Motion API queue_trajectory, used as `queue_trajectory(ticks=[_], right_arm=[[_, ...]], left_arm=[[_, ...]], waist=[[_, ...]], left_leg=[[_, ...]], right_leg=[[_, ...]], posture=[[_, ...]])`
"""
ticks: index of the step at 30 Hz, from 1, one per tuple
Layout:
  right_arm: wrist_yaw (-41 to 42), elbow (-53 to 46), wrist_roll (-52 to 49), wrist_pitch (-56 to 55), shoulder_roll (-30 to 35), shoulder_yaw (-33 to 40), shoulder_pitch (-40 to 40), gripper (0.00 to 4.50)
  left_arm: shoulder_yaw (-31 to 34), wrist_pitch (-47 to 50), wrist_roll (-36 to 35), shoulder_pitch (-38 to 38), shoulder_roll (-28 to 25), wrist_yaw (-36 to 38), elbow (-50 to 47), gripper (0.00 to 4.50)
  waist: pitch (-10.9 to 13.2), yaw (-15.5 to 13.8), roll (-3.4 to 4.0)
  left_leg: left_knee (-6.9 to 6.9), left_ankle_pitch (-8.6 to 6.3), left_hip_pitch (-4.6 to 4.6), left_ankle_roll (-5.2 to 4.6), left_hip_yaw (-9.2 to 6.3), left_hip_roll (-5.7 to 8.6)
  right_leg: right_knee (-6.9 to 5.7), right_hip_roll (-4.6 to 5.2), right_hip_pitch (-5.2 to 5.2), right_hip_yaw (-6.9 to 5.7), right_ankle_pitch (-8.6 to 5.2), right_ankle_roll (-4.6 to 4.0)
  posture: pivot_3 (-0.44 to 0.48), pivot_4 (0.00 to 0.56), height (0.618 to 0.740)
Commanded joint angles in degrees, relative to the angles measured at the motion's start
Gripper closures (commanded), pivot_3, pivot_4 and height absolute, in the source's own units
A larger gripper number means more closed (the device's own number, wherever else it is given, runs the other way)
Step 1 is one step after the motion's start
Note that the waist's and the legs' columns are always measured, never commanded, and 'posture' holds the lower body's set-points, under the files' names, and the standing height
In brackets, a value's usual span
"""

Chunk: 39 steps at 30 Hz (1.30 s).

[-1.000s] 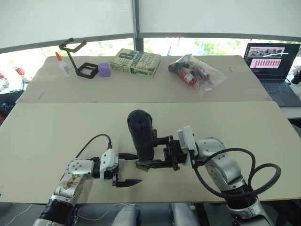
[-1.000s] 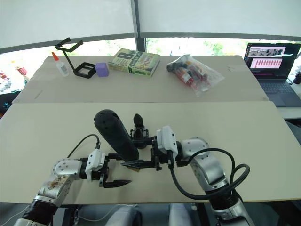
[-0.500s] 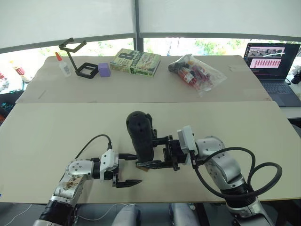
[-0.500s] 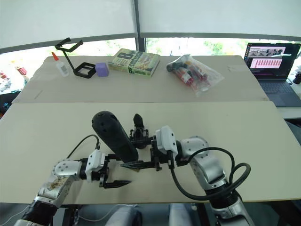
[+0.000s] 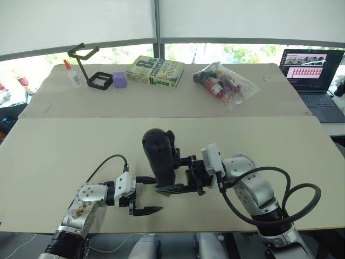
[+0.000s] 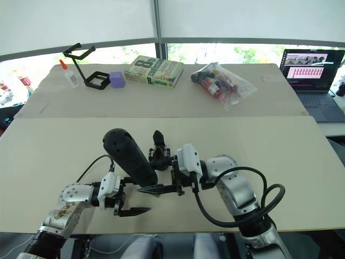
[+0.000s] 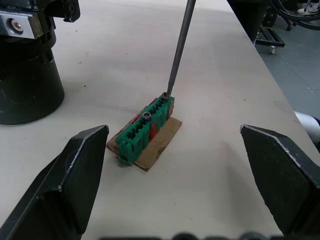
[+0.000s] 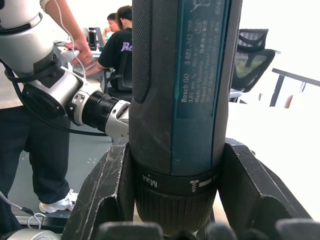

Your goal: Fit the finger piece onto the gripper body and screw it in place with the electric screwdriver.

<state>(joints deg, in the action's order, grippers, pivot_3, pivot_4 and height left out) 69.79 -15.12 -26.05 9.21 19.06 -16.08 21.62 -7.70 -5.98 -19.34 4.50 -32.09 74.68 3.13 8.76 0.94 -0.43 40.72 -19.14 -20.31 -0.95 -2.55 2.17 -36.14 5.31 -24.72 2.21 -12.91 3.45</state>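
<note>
The left gripper hangs nearest the table's front edge, its two black fingers spread wide with nothing between them. Just beyond its fingertips lies a small green block on a scrap of brown card, flat on the table.

The electric screwdriver stands nearly upright over that green block, its thin metal bit coming down to touch a screw at the block's far end. The right gripper is clamped around the screwdriver's lower body, one finger on each side of the barrel, as the right wrist view shows.

Close behind the screwdriver stands the gripper body, its pointed black finger sticking up; its round base sits near the green block. The finger piece can be made out in the right eye view.

Well beyond the screwdriver, on the farther table, a book lies in the middle, with a purple block, a black wire stand and a glue bottle to its left, and a plastic bag of small items to its right. A laptop sits open at the far right.
</note>
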Motion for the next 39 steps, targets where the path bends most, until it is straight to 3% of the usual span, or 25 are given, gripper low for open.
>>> queue_trajectory(ticks=[1, 39], right_arm=[[-0.2, -1.2, -1.5, -0.6, -0.4, 0.3, 1.4, 2.58], [-0.4, 2.1, -0.7, 0.3, -0.1, 0.5, 2.5, 2.58]], left_arm=[[-0.1, 0.2, -0.4, -0.5, -0.4, -0.2, -1.7, 0.0], [0.0, 0.7, -0.7, -0.5, -0.4, -0.2, -1.8, 0.0]], waist=[[0.0, 0.0, 0.0], [0.0, 0.0, 0.0]], left_leg=[[0.0, 0.0, 0.0, 0.0, 0.0, 0.0], [0.0, 0.0, 0.01, 0.0, -0.01, 0.0]], right_leg=[[0.0, 0.0, 0.0, 0.0, 0.0, 0.0], [0.0, 0.0, 0.01, 0.0, 0.0, 0.0]], posture=[[0.0, 0.15, 0.74], [0.0, 0.15, 0.74]])
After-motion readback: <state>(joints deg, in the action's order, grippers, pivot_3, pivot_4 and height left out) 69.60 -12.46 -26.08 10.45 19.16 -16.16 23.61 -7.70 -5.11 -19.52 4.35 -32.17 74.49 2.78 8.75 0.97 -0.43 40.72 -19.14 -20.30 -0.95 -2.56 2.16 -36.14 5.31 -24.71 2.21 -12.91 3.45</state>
